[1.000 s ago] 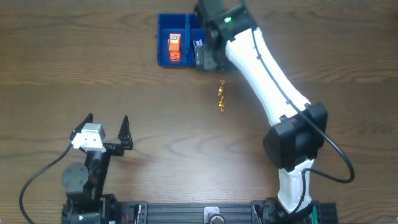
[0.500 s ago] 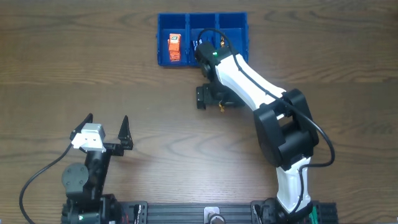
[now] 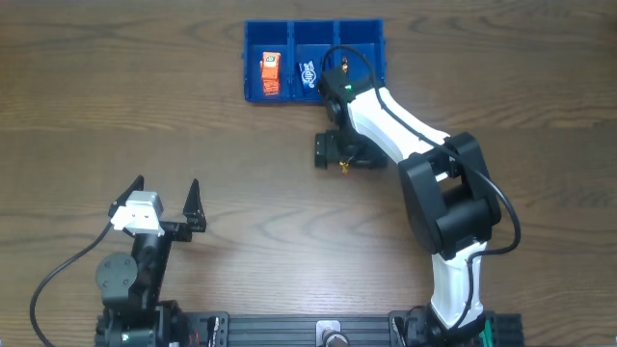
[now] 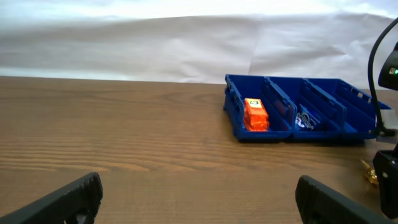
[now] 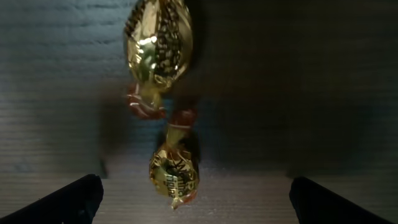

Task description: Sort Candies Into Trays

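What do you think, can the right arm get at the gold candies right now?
Probably yes: the right claw hangs open just above the gold candies, one of them lying between its fingers, and only bare table surrounds them.

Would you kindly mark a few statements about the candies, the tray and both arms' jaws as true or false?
1. The orange wrapped candy lies in an end compartment of the blue plastic three-compartment tray. True.
2. The two gold foil-wrapped candies lie in the tray's middle compartment. False: they lie on the brown wooden table, outside the tray.
3. The right arm's jaws are shut on a gold candy. False: they stand open above the two.
4. The left arm's jaws stand open and hold nothing. True.
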Motion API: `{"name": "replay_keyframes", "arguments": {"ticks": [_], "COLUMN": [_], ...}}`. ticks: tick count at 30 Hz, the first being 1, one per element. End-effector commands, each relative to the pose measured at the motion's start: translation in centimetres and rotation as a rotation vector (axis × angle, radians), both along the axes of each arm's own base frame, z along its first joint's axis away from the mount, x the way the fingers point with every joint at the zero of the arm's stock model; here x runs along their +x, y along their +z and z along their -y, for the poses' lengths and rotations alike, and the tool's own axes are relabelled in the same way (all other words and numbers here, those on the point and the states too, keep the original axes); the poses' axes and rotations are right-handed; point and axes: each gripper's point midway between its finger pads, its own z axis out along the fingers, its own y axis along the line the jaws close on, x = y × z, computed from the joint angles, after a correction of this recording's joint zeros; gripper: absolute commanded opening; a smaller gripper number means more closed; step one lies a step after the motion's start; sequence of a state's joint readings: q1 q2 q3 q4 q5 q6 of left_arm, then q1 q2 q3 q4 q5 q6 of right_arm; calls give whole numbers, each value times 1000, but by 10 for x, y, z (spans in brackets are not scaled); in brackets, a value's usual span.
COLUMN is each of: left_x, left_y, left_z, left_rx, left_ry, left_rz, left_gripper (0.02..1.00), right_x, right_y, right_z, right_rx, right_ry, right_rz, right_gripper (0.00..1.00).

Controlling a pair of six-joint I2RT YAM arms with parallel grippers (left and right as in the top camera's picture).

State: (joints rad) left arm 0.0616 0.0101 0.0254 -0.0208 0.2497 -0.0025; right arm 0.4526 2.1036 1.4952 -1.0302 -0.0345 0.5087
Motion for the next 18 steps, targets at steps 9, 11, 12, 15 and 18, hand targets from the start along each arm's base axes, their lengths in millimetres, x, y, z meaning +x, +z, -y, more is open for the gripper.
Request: {"name": "replay_keyframes", "arguments": {"ticks": [9,11,12,15,18], "left_x": [-1,-1,-1,-1,-1], "left_y": [-16,-16,-16,-16,-16], "left_z": [5,5,5,5,5], "left_rx": [-6,-6,-6,-6,-6], "left_ry": [-25,-25,-25,-25,-25], "left_rz": [-46,-46,-46,-46,-46], "left_gripper": [998,998,998,998,998], "right_x": [14,15,15,15,14], "right_y": [-2,-2,-2,-2,-2], "right_z": [-4,-3,-3,-4,-7], "right_rx": [27,16,11,11,12], "right_ry": [-17,-16,-14,-10,3], "right_rz": [55,61,62,65,68], "right_gripper": [921,912,908,860,781]}}
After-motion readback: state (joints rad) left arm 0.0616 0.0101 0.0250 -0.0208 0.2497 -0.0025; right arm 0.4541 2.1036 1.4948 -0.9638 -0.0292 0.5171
